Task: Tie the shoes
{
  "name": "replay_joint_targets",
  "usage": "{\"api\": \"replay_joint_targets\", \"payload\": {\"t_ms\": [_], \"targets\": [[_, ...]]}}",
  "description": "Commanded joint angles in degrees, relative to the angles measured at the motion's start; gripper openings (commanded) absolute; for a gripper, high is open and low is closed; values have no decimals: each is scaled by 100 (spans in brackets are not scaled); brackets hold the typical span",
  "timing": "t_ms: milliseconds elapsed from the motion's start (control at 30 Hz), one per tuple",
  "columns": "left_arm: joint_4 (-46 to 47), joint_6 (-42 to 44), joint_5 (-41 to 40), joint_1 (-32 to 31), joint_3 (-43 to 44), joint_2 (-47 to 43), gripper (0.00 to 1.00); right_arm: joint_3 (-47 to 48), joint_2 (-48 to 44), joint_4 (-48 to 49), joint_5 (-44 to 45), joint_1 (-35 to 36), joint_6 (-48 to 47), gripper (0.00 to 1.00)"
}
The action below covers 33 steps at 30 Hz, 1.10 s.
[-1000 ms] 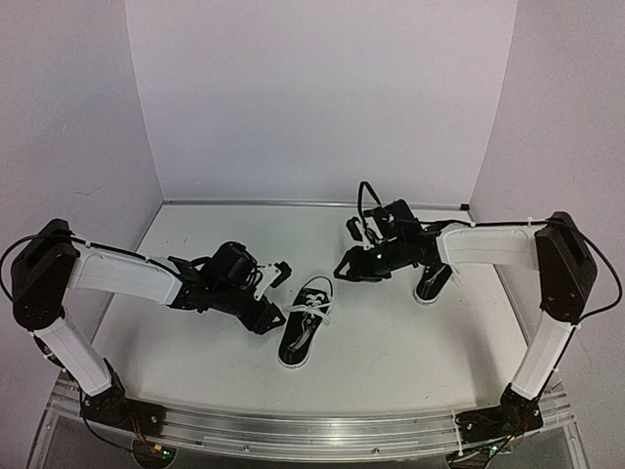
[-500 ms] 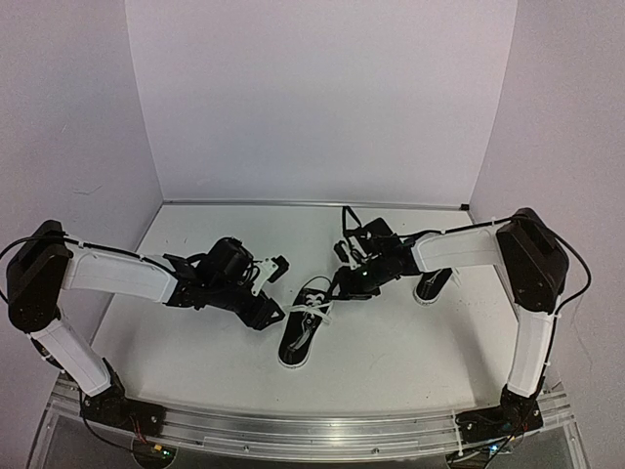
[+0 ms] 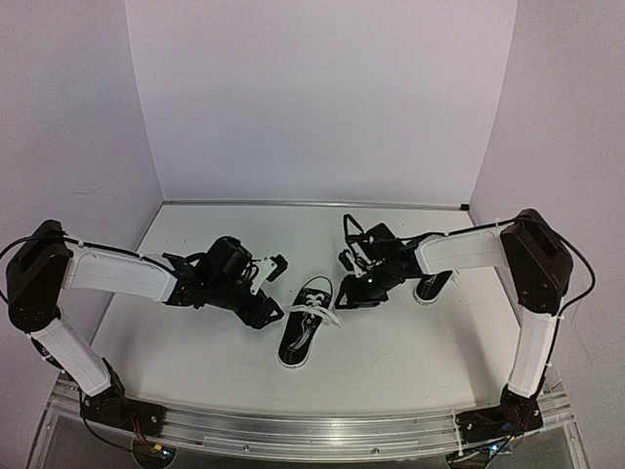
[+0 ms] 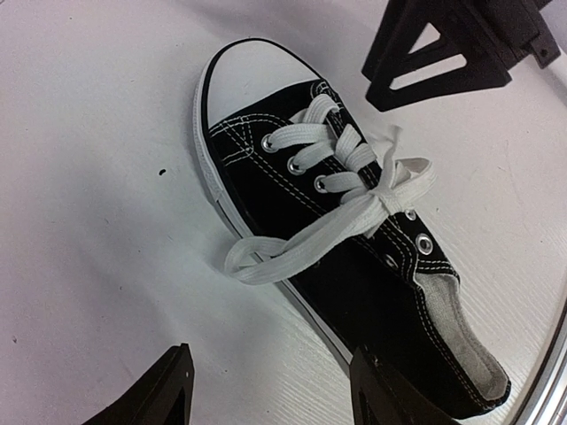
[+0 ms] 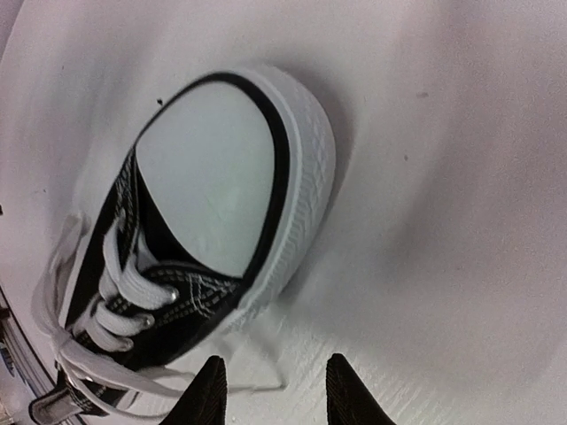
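One black sneaker (image 3: 303,330) with a white toe cap lies at the table's middle, toe pointing away. In the left wrist view (image 4: 354,257) its white laces (image 4: 292,252) are knotted, with a loop hanging to each side. My left gripper (image 3: 273,289) is open and empty just left of this shoe; it also shows in the left wrist view (image 4: 275,390). My right gripper (image 3: 345,281) is open and empty right of the toe; in the right wrist view (image 5: 276,394) its fingers stand just off the toe cap (image 5: 213,168). The second sneaker (image 3: 433,283) lies at the right, partly hidden behind the right arm.
The white table (image 3: 391,362) is walled by white panels at the back and sides. A metal rail (image 3: 312,430) with the arm bases runs along the near edge. The right gripper's black fingers (image 4: 452,49) show beyond the shoe in the left wrist view.
My right gripper has come nearer the front to the middle shoe's laces, then backed off slightly to the right. The left gripper has barely moved.
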Motion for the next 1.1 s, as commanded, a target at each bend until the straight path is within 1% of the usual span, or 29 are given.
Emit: {"api": "replay_joint_targets", "payload": {"t_ms": [0, 133, 200, 333, 433, 567, 733, 1067], "targets": [[125, 62, -28, 86, 141, -40, 63, -145, -488, -546, 59, 73, -404, 36], [91, 148, 30, 176, 152, -41, 63, -295, -752, -519, -275, 74, -502, 35], [60, 396, 126, 231, 185, -10, 63, -431, -908, -339, -413, 75, -522, 32], [80, 889, 418, 372, 234, 104, 61, -795, -1131, 237, -786, 74, -430, 25], [171, 1134, 641, 505, 258, 206, 60, -1030, -1131, 695, -1063, 121, -194, 23], [416, 1264, 804, 581, 209, 288, 59, -1219, -1010, 1255, -1058, 309, -1, 24], [687, 1262, 956, 586, 141, 318, 59, -1586, -1010, 2089, -597, 381, -28, 32], [814, 1264, 916, 604, 47, 301, 59, -1564, -583, 2408, -571, 499, -163, 34]]}}
